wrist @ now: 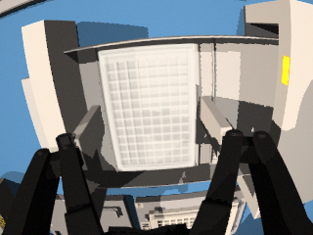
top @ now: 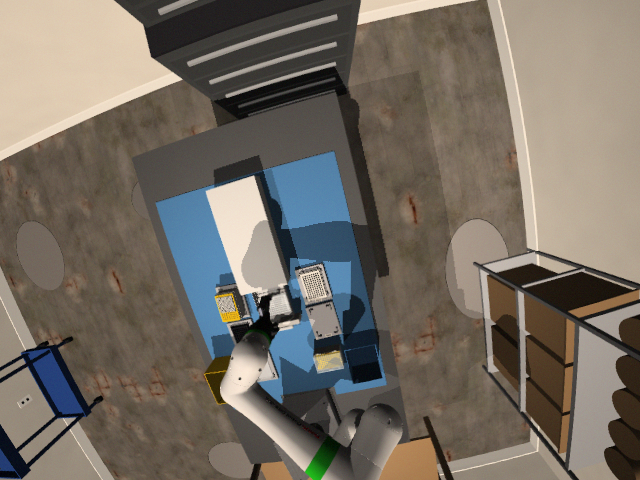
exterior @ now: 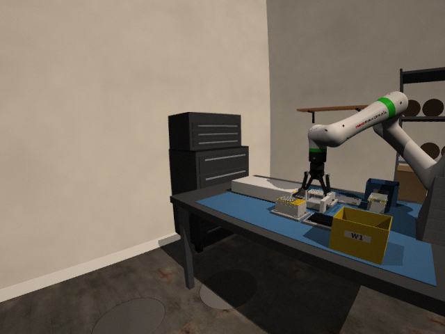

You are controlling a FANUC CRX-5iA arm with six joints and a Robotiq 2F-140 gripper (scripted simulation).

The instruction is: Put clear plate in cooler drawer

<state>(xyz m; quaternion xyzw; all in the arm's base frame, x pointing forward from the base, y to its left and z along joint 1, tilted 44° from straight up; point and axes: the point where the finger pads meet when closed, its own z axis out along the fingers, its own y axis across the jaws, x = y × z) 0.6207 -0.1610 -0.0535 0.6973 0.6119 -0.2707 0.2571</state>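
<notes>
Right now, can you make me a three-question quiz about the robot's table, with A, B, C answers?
1. Where does the clear plate lie?
A. in the yellow bin
B. in the cooler's open drawer
C. on the floor

2. What colour is the bin marked W1?
A. yellow
B. red
C. green

3. How are the gripper fingers?
A. shut on the plate
B. shut on a lid
C. open, holding nothing

Answers:
1 B: the wrist view shows the plate flat inside the drawer.
2 A: its walls are yellow in the exterior view.
3 C: the fingers stand apart on either side of the plate.
</notes>
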